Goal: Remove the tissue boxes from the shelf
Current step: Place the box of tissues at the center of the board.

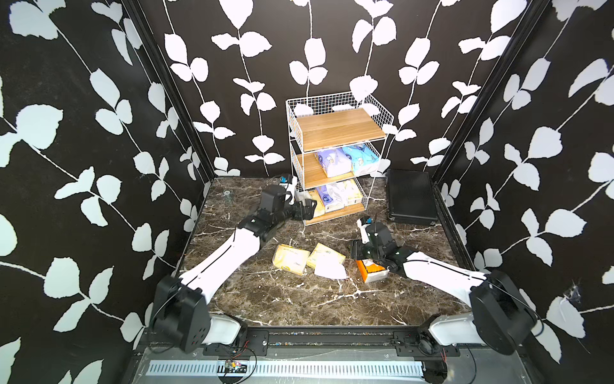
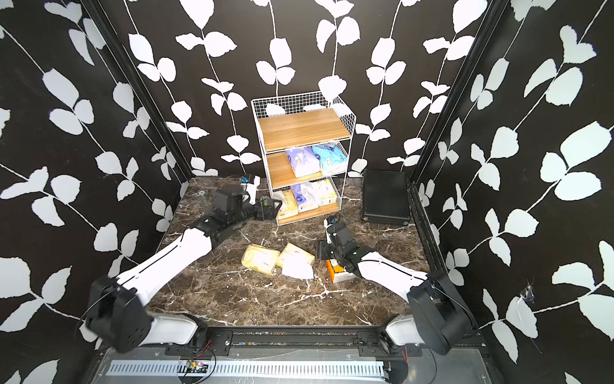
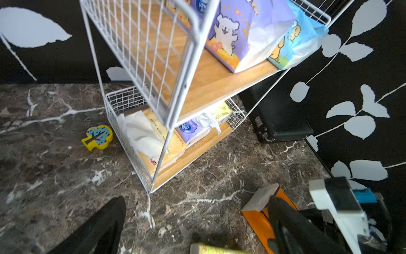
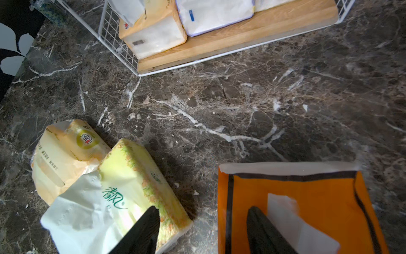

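Marble tabletop (image 1: 299,299), walled by black leaf-print panels (image 1: 66,199). Yellow, lilac, blue tissue boxes (image 1: 335,163) were seen on shelf (image 1: 339,128). Left gripper (image 3: 196,199), right gripper (image 4: 203,209) were spread, empty.

Both arms are built alike: the left arm (image 1: 229,259), lower left of the frame, and the right arm (image 1: 442,272), lower right, are long white shells with a thin black slot line. Bulky black joint housings (image 1: 179,316) carry thin black cable loops. The left gripper (image 3: 196,200) and right gripper (image 4: 203,211) have black tapered jaws.
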### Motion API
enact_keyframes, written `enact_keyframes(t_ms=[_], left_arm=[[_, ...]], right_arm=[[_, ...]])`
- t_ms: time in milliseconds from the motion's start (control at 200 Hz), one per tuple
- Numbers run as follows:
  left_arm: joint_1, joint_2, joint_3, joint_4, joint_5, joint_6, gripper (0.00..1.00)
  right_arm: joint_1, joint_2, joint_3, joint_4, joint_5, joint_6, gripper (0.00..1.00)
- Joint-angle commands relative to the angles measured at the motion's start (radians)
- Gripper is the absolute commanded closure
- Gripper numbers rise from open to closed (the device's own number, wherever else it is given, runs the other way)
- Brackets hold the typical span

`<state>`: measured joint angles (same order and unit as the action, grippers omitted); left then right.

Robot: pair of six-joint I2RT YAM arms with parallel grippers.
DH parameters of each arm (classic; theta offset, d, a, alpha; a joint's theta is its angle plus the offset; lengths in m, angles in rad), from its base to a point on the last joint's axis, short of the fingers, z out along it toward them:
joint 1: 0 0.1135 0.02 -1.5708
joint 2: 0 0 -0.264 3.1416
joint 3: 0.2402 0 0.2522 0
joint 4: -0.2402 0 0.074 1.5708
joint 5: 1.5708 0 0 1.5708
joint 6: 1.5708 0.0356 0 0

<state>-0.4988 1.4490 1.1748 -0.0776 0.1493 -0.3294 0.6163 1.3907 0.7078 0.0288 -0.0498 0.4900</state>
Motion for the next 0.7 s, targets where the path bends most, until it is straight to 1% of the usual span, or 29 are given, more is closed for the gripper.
enact_keyframes(t_ms=[0,95,240,335,445,510,615,695], left_arm=[[-0.003,0.065,0.094,-0.007,0.038,0.074,0.01],[-0.002,0.104,0.112,0.031,0.003,0.088,0.01],[0.017,0.144,0.113,0.063,-0.053,0.118,0.01],[0.049,0.183,0.122,0.066,-0.035,0.108,0.01],[0.090,0.230,0.155,0.046,0.029,0.086,0.01],[0.102,0.238,0.179,0.015,0.049,0.098,0.01],[0.101,0.217,0.186,-0.023,0.042,0.152,0.01],[0.103,0.184,0.149,0.007,0.018,0.155,0.01]], right_arm=[[0.009,-0.029,-0.046,0.074,0.008,0.008,0.36],[0.010,-0.102,-0.087,0.053,0.027,0.009,0.36],[0.010,-0.273,-0.140,0.003,0.050,-0.002,0.35],[0.010,-0.385,-0.163,-0.015,0.045,-0.009,0.35],[0.010,-0.505,-0.181,-0.020,0.032,-0.003,0.34],[0.010,-0.561,-0.186,-0.017,0.038,0.004,0.34],[0.010,-0.610,-0.174,-0.016,0.052,0.015,0.34],[0.010,-0.609,-0.149,-0.015,0.064,0.035,0.33]])
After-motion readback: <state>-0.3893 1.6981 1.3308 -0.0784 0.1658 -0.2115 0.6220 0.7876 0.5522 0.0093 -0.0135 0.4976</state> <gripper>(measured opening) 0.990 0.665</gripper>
